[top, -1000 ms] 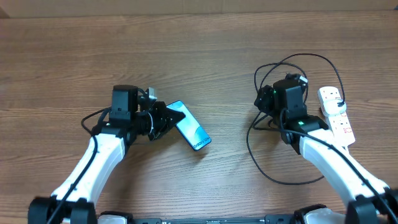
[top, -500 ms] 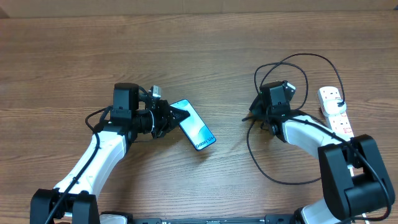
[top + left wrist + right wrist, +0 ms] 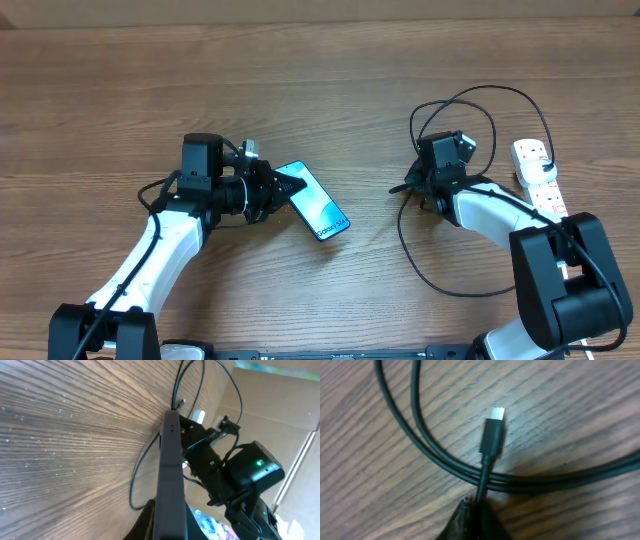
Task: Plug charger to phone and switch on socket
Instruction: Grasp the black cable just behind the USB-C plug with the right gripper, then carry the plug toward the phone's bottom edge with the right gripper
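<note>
The phone (image 3: 318, 208), its light blue screen facing up, is tilted off the table with one end in my left gripper (image 3: 283, 186), which is shut on it. In the left wrist view the phone (image 3: 169, 470) shows edge-on between the jaws of the left gripper (image 3: 168, 527). The charger (image 3: 398, 232) is a thin black cable looped across the right side of the table. My right gripper (image 3: 408, 188) is shut on the cable just behind its connector (image 3: 492, 435), whose silver tip points away from the right gripper (image 3: 478, 512). The white socket (image 3: 541, 182) lies at the far right.
Two strands of the charger cable (image 3: 420, 435) cross the wood right under the connector. The right arm (image 3: 235, 472) stands opposite the phone's far end in the left wrist view. The thin black charger cable curls by the socket's top end.
The right gripper has turned to point left and has gone from open to shut on the charger cable behind the connector. The left gripper and the phone have shifted slightly right.
</note>
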